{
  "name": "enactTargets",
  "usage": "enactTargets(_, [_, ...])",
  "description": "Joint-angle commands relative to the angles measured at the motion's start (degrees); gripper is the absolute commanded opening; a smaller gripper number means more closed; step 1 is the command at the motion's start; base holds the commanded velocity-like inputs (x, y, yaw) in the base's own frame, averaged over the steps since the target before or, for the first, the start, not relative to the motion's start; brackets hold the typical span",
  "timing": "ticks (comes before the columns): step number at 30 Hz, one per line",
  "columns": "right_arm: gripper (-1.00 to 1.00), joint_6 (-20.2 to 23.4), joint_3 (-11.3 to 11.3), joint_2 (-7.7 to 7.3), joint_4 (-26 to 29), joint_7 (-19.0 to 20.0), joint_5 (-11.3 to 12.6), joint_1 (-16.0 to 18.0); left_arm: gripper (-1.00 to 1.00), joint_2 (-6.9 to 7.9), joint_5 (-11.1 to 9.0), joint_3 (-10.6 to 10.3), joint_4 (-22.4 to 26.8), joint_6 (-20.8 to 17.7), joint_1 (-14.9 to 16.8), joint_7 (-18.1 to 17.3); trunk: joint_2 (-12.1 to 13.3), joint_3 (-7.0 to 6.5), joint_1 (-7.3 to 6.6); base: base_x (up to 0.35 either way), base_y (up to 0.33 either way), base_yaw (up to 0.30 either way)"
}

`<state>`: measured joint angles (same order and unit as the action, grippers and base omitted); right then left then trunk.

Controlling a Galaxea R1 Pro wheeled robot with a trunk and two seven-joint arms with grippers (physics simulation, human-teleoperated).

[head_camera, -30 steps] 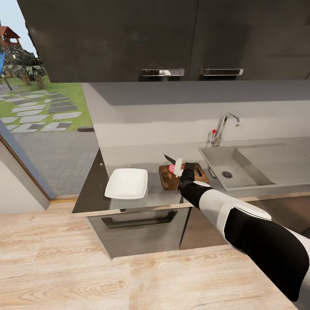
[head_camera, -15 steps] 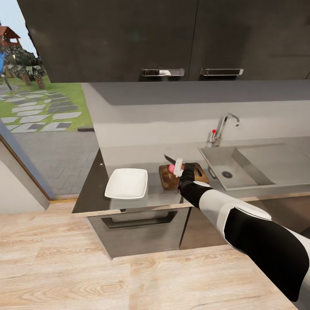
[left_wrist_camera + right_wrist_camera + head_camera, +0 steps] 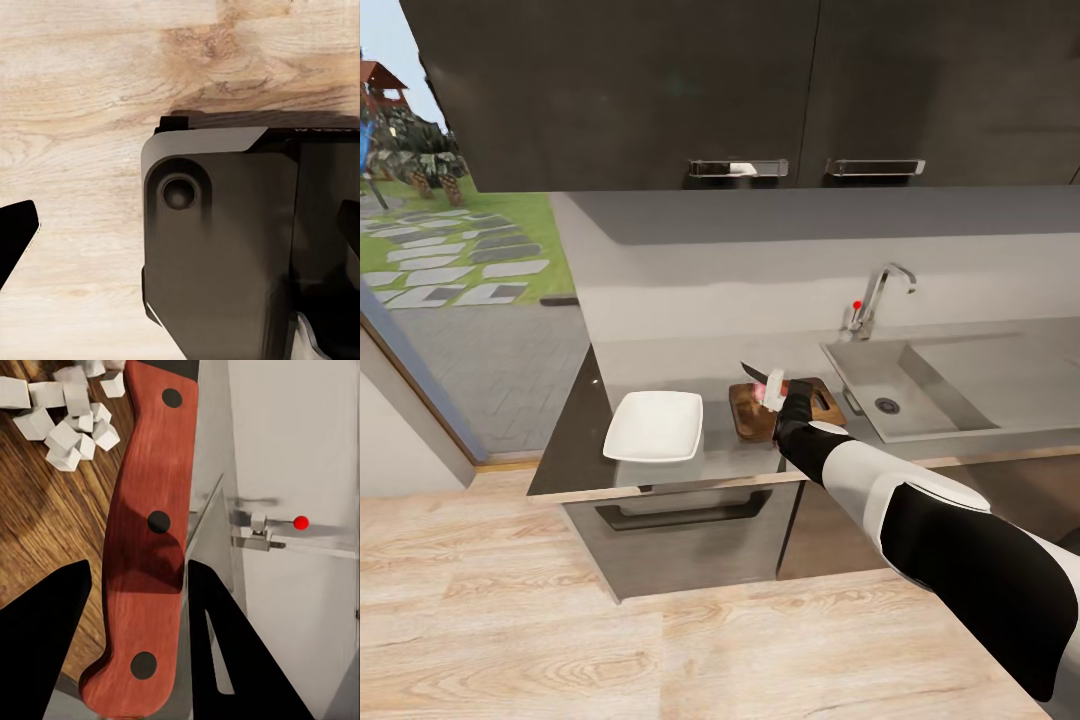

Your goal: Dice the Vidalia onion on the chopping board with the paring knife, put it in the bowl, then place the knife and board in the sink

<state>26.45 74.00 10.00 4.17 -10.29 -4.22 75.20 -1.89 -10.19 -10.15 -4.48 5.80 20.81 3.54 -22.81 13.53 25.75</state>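
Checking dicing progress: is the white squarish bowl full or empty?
Empty: the white squarish bowl shows a bare inside, while pale onion cubes lie on the brown wooden board.

The knife (image 3: pixel 150 532) is showing a dark red handle with three black rivets, and the cut pieces (image 3: pixel 67 412) beside it are lying pale white on the brown, grained board (image 3: pixel 45 525). A white dish (image 3: pixel 654 425) is sitting on the smooth grey bench (image 3: pixel 660 360), near a brushed-steel sink (image 3: pixel 920 385) whose chrome tap (image 3: pixel 880 295) is carrying a red dot. The arm (image 3: pixel 920 530) is showing white and black, the cupboards (image 3: pixel 760 90) are looking dark charcoal, and the floor (image 3: pixel 510 620) is showing pale wood grain.
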Motion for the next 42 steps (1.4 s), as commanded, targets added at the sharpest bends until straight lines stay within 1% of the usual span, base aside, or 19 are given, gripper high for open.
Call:
enactTargets(1, [-1.0, 0.35, -0.15, 0.0, 0.05, 0.01, -0.45, 0.03, 1.0, -0.03, -0.53, -0.49, -0.26, 0.44, 0.11, 0.06, -0.11, 0.11, 0.03, 0.0, 0.0, 0.0])
enactTargets(16, [-1.0, 0.29, -0.18, 0.0, 0.11, -0.03, -0.67, -0.03, 1.0, -0.04, -0.53, -0.49, -0.26, 0.44, 0.11, 0.06, -0.11, 0.11, 0.03, 0.0, 0.0, 0.0])
enactTargets(21, [-1.0, 0.15, -0.77, 0.0, 0.94, -0.48, -0.76, 0.01, 1.0, -0.04, -0.53, -0.49, -0.26, 0.44, 0.11, 0.06, -0.11, 0.11, 0.03, 0.0, 0.0, 0.0])
enactTargets(22, [-1.0, 0.06, -0.91, 0.0, 1.15, -0.51, -0.39, 0.14, 1.0, -0.04, -0.53, -0.49, -0.26, 0.44, 0.11, 0.06, -0.11, 0.11, 0.03, 0.0, 0.0, 0.0])
enactTargets(24, [-1.0, -0.11, -1.47, 0.0, 1.34, -0.52, 2.35, 0.46, 1.0, -0.03, -0.53, -0.49, -0.26, 0.44, 0.11, 0.06, -0.11, 0.11, 0.03, 0.0, 0.0, 0.0])
enactTargets(25, [-1.0, -0.21, -2.07, 0.0, 1.4, -0.53, 5.59, 0.73, 1.0, -0.01, -0.53, -0.49, -0.26, 0.44, 0.11, 0.06, -0.11, 0.11, 0.03, 0.0, 0.0, 0.0])
enactTargets(26, [-1.0, -0.41, -2.37, 0.0, 1.49, -0.53, 8.11, 0.92, 1.0, -0.02, -0.53, -0.49, -0.26, 0.44, 0.11, 0.06, -0.11, 0.11, 0.03, 0.0, 0.0, 0.0])
enactTargets(27, [-1.0, -1.03, -2.62, -0.88, 2.0, -0.47, 12.08, 1.72, 1.0, -0.03, -0.55, -0.49, -0.26, 0.44, 0.11, 0.06, -0.11, 0.11, 0.03, 0.0, 0.0, 0.0])
enactTargets(29, [-1.0, -1.99, -2.87, -4.66, 3.84, -0.22, 19.67, 4.47, 1.0, -0.03, -0.54, -0.49, -0.26, 0.44, 0.11, 0.06, -0.11, 0.11, 0.03, 0.0, 0.0, 0.0])
enactTargets(30, [-1.0, -2.13, -2.91, -6.14, 4.54, 0.01, 22.2, 5.09, 1.0, -0.03, -0.53, -0.49, -0.26, 0.44, 0.11, 0.06, -0.11, 0.11, 0.03, 0.0, 0.0, 0.0])
enactTargets(31, [-1.0, -2.25, -2.94, -8.59, 5.73, 1.05, 25.96, 5.68, 1.0, -0.04, -0.53, -0.49, -0.26, 0.44, 0.11, 0.06, -0.11, 0.11, 0.03, 0.0, 0.0, 0.0])
enactTargets(32, [-1.0, -2.29, -2.96, -10.43, 6.67, 2.31, 28.37, 5.96, 1.0, -0.04, -0.53, -0.49, -0.26, 0.44, 0.11, 0.06, -0.11, 0.11, 0.03, 0.0, 0.0, 0.0])
enactTargets(34, [-1.0, -2.35, -2.97, -16.63, 9.57, 7.76, 34.48, 6.46, 1.0, -0.04, -0.54, -0.49, -0.26, 0.44, 0.11, 0.06, -0.11, 0.11, 0.03, 0.0, 0.0, 0.0])
enactTargets(35, [-1.0, -2.36, -2.98, -18.59, 10.45, 9.65, 36.06, 6.71, 1.0, -0.04, -0.53, -0.49, -0.26, 0.44, 0.11, 0.06, -0.11, 0.11, 0.03, 0.0, 0.0, 0.0])
enactTargets(36, [-1.0, -2.36, -3.09, -21.25, 11.72, 12.34, 38.06, 7.18, 1.0, -0.03, -0.53, -0.49, -0.26, 0.44, 0.11, 0.06, -0.11, 0.11, 0.03, 0.0, 0.0, 0.0])
enactTargets(37, [-1.0, -2.37, -3.39, -22.65, 12.41, 13.92, 39.11, 7.41, 1.0, -0.04, -0.53, -0.49, -0.26, 0.44, 0.11, 0.06, -0.11, 0.11, 0.03, 0.0, 0.0, 0.0])
enactTargets(38, [-1.0, -2.33, -4.35, -24.1, 13.03, 15.87, 40.1, 7.59, 1.0, -0.04, -0.53, -0.49, -0.26, 0.44, 0.11, 0.06, -0.11, 0.11, 0.03, 0.0, 0.0, 0.0])
enactTargets(40, [-1.0, -2.23, -7.16, -25.61, 13.34, 18.62, 40.83, 7.75, 1.0, -0.01, -0.54, -0.49, -0.26, 0.44, 0.11, 0.06, -0.11, 0.11, 0.03, 0.0, 0.0, 0.0])
enactTargets(42, [-1.0, -2.25, -8.42, -26.64, 13.23, 20.39, 41.07, 7.78, 1.0, 0.0, -0.54, -0.49, -0.26, 0.44, 0.11, 0.06, -0.11, 0.11, 0.03, 0.0, 0.0, 0.0])
